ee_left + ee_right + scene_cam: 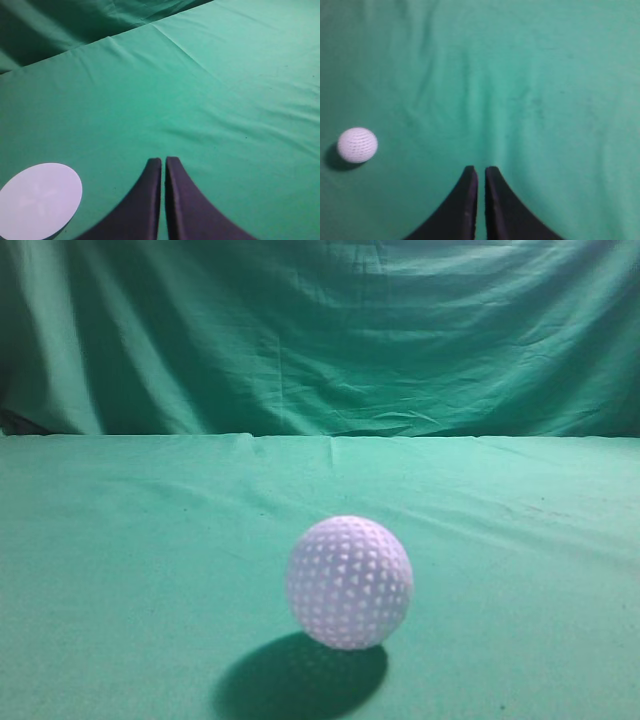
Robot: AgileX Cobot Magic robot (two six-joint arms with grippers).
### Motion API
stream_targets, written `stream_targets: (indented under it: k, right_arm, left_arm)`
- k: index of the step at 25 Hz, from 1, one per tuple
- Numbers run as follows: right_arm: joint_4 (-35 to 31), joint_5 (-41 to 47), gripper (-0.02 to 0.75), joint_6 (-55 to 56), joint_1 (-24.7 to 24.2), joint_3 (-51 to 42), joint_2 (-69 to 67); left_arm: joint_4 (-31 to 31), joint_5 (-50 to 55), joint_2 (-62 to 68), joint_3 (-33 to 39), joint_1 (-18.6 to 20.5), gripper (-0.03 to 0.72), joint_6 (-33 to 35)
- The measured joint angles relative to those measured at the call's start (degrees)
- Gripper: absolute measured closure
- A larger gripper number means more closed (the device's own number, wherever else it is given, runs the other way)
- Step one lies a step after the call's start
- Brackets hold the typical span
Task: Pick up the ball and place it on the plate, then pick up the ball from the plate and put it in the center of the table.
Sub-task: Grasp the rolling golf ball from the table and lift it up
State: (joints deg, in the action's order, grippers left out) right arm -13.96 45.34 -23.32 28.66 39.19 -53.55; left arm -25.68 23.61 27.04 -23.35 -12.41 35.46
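Sea-green table (120,540) meets folded backdrop cloth (320,330) at its far edge; golf ball (349,583) sits clear. Plate (39,200) lies beside left gripper (163,161); right gripper (480,170) likewise closed, empty.

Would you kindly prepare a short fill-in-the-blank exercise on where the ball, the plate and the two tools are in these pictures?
1. The ball rests on the ___ cloth of the table.
2. The white plate shows only in the ___ wrist view.
3. In the right wrist view the ball lies to the ___ of the right tool.
4. The fingers of the left tool are ___, holding nothing.

Missing words: green; left; left; closed
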Motion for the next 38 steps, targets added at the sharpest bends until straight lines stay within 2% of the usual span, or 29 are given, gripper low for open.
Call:
stream_targets:
  k: [3, 6, 11, 14, 17, 21, 22, 29, 30, 32, 33, 38]
  right_arm:
    - [0.23, -2.08, 0.688, -0.34, 8.02, 1.53, -6.61]
    - [0.23, -2.92, 0.688, -0.45, 13.37, 3.95, -13.04]
    - [0.23, -3.50, 0.431, -0.43, 18.55, 7.21, -22.57]
    - [-0.08, -3.24, 0.230, -0.43, 20.41, 9.13, -27.09]
    - [-0.08, -2.42, 0.106, -0.46, 22.52, 10.84, -30.91]
    - [-0.08, -2.00, 0.113, -0.46, 24.46, 12.46, -35.56]
    - [-0.08, -2.00, 0.079, -0.56, 24.57, 12.71, -36.56]
    - [-0.33, -2.75, 0.090, -0.56, 24.57, 13.30, -40.08]
    - [-0.33, -2.97, 0.147, -0.56, 24.57, 13.30, -40.48]
    - [-0.42, -3.22, 0.146, -0.56, 24.83, 13.30, -41.35]
    - [-0.42, -3.37, 0.190, -0.56, 25.06, 13.30, -42.02]
    - [-0.56, -3.67, 0.194, -0.56, 25.57, 13.30, -44.57]
  left_arm:
    - [0.12, 0.00, 0.00, 0.00, 0.00, 0.688, 0.00]
    - [0.25, 0.00, 0.00, 0.00, 0.00, 0.688, 0.00]
    - [0.72, 0.00, 0.00, 0.00, 0.00, 0.688, 0.00]
    - [0.72, 0.00, 0.00, 0.00, 0.00, 0.688, 0.00]
    - [0.72, 0.00, 0.00, 0.00, 0.00, 0.688, 0.00]
    - [0.72, 0.00, 0.00, 0.00, 0.00, 0.688, 0.00]
    - [0.72, 0.00, 0.00, 0.00, 0.00, 0.688, 0.00]
    - [0.72, 0.00, 0.00, 0.00, 0.00, 0.688, 0.00]
    - [0.72, 0.00, 0.00, 0.00, 0.00, 0.688, 0.00]
    - [0.72, 0.00, 0.00, 0.00, 0.00, 0.688, 0.00]
    - [0.72, 0.00, 0.00, 0.00, 0.00, 0.688, 0.00]
    - [0.72, 0.00, 0.00, 0.00, 0.00, 0.688, 0.00]
